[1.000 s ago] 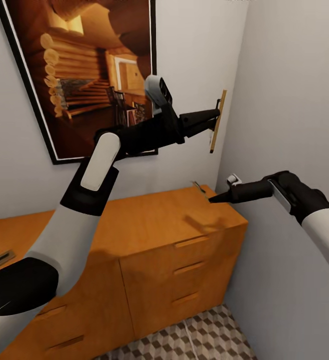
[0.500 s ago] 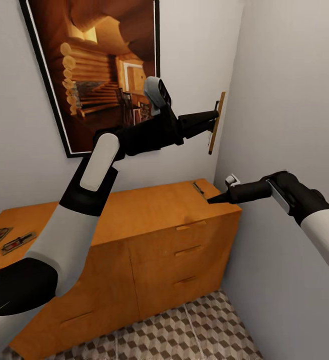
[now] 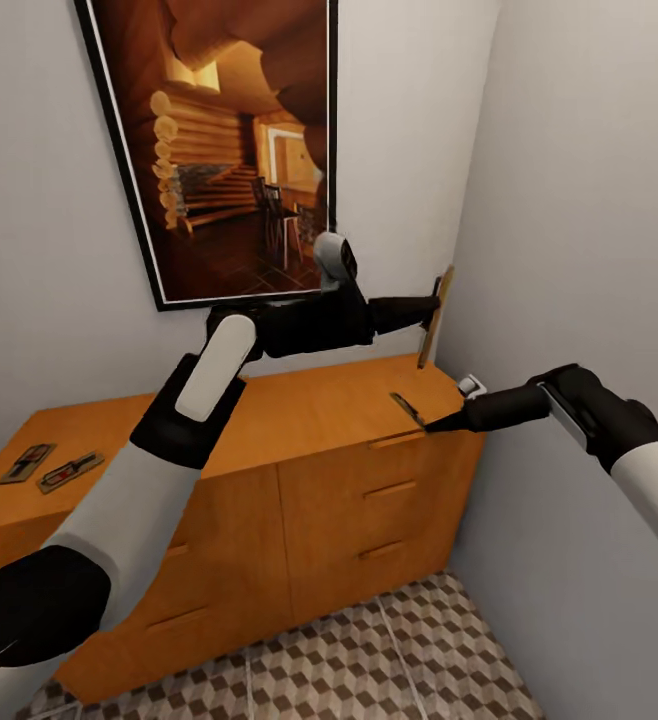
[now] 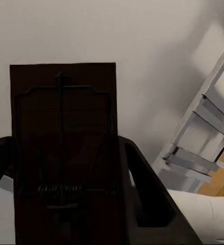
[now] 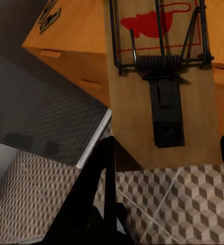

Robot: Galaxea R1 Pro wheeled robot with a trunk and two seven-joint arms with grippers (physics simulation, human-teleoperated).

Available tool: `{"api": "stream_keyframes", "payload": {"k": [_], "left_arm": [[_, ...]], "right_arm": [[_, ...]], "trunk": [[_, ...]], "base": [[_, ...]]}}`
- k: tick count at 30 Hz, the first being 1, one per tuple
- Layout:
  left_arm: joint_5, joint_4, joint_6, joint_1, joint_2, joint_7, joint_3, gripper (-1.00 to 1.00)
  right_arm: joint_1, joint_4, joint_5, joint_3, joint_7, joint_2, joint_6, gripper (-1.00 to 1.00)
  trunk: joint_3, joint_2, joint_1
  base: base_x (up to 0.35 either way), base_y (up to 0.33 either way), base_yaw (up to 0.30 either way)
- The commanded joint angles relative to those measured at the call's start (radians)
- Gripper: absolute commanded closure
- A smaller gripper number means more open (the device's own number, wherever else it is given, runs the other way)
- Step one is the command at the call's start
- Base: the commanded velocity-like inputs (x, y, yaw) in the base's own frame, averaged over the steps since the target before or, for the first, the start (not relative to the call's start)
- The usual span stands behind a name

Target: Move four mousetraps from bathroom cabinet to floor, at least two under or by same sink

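Left claw [image 3: 435,306]: shut on one mousetrap [image 3: 435,316], held upright and edge-on to my head camera, above the right end of the cabinet top. Through my left wrist camera the trap [image 4: 65,153] stands dark between my two fingers.

Right claw [image 3: 431,424]: shut on a second mousetrap [image 3: 406,408], gripped by its near end. This trap lies low at the cabinet's front right corner; whether it has cleared the wood I cannot tell. My right wrist camera shows its face [image 5: 160,76], red mouse print and spring bar, jutting past my fingers over the floor tiles.

Remaining mousetraps: two, side by side at the far left end of the cabinet top, one at [image 3: 26,463] and its neighbour at [image 3: 70,471].

Cabinet [image 3: 349,500]: orange-brown, drawers closed, top serving as the bench for the traps.

Bathroom floor [image 3: 369,660]: cube-patterned tiles at the cabinet's foot, no trap on it.

Change: my head has swung left over the last second, so the picture frame [image 3: 239,150] and cabinet sit further right and the left pair of traps has come fully into sight. My left arm has dropped, bringing its trap from beside the picture down nearer the cabinet top. My right claw has stayed at the corner.

Meaning, in my judgement: both claws are loaded, half the stock is in hand. None is placed; carrying them to the sink comes next, then a second trip for the left pair.
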Motion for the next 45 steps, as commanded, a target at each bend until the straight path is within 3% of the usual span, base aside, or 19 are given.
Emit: {"api": "stream_keyframes", "payload": {"k": [1,5,10,21,28,31,36,40,44,45], "left_arm": [[0.000,0.001,0.004,0.002,0.002,-0.005,-0.016,1.00],[0.001,0.000,0.003,0.005,0.006,-0.005,-0.045,1.00],[0.001,0.000,0.002,0.006,0.006,-0.005,-0.050,1.00],[0.000,0.000,0.001,0.008,0.007,-0.005,-0.068,1.00],[-0.001,0.005,-0.005,0.009,0.008,-0.004,-0.149,1.00],[-0.002,0.012,-0.007,0.010,0.010,-0.003,-0.202,1.00],[-0.008,0.039,-0.025,0.063,0.023,0.000,-0.366,1.00],[-0.012,0.128,-0.116,0.164,0.049,-0.001,-0.488,1.00],[-0.019,0.267,-0.222,0.254,0.068,-0.004,-0.555,1.00],[-0.029,0.321,-0.264,0.287,0.072,-0.004,-0.596,1.00]], "right_arm": [[0.001,-0.001,-0.002,0.005,0.002,-0.009,0.010,1.00],[0.003,-0.024,0.004,0.006,0.003,-0.040,0.011,1.00],[0.010,-0.045,0.005,0.007,0.003,-0.063,0.011,1.00],[0.033,-0.049,0.012,0.009,0.002,-0.069,0.008,1.00],[0.084,-0.047,0.132,0.009,-0.002,-0.066,-0.020,1.00],[0.111,-0.046,0.158,0.008,-0.008,-0.066,-0.026,1.00],[0.159,-0.036,0.242,0.008,-0.045,-0.065,-0.057,1.00],[0.229,-0.030,0.306,0.008,-0.094,-0.063,-0.096,1.00],[0.308,-0.027,0.326,0.007,-0.182,-0.062,-0.140,1.00],[0.340,-0.024,0.328,0.007,-0.236,-0.061,-0.158,1.00]], "trunk": [[-0.001,-0.001,0.000],[-0.001,-0.001,0.000],[-0.001,-0.001,0.000],[-0.001,-0.001,0.000],[-0.001,-0.001,0.000],[-0.001,-0.001,0.000],[-0.001,-0.001,0.000],[-0.001,-0.001,0.000],[-0.001,-0.001,0.000],[-0.001,-0.001,0.000]], "base": [[0.000,0.000,0.000],[-0.016,0.006,0.000],[-0.225,0.037,0.000],[-0.324,0.003,0.000],[-0.331,0.000,0.000],[-0.320,0.000,0.000],[-0.138,0.000,0.000],[-0.021,0.000,0.000],[-0.004,0.000,0.000],[-0.001,0.000,0.000]]}}
